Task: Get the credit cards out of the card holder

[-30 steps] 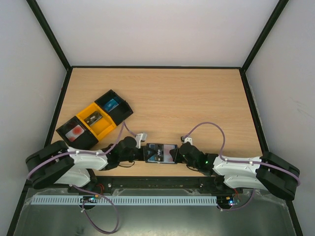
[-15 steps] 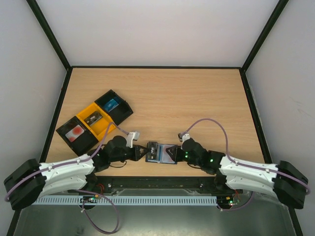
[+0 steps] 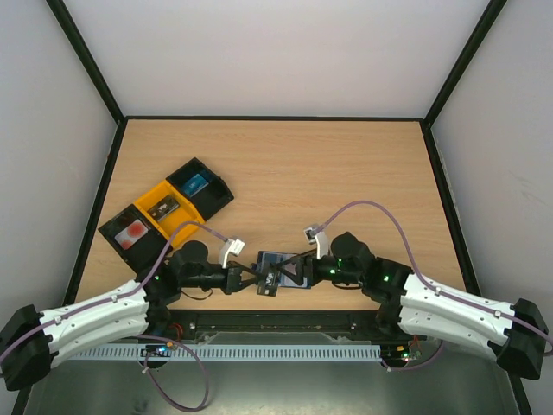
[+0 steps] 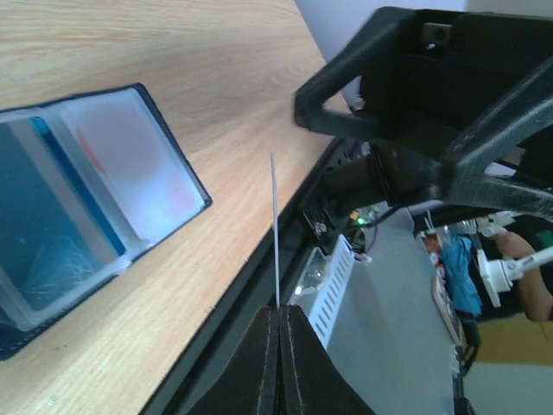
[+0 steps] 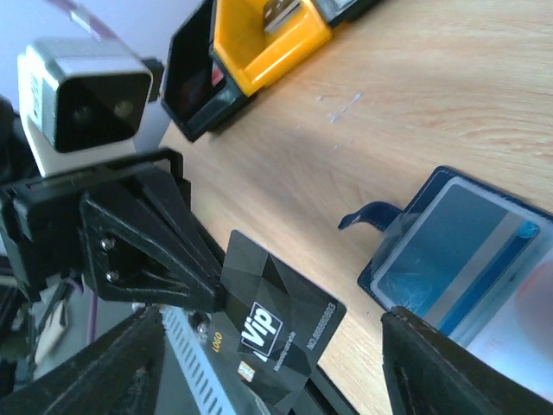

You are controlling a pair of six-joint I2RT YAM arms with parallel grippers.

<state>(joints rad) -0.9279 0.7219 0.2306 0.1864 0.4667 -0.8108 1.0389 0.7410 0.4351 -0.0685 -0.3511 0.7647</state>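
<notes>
The small dark navy folding card holder [image 5: 458,246] lies open and flat on the light wooden table [image 3: 346,173], close to its near edge, its clear slot windows facing up. A blue plastic card [image 5: 484,242] sits under one window and a pinkish-red card [image 4: 130,156] under the other; the holder's little closure tab [image 5: 367,216] sticks out from its left side.

Just left of the holder, the left gripper [image 4: 278,320] has its fingers pressed together on a thin black plastic card printed with "VIP" [image 5: 276,324]. The card is clear of the holder and held above the table, edge-on to the left wrist camera.

On the holder's right side, the right gripper [image 3: 300,270] has its fingers spread wide with the black card between them.

Well apart from the holder, to its far left, stand a yellow open tray [image 3: 168,212] and two black open trays [image 3: 200,186], touching in a slanted row
</notes>
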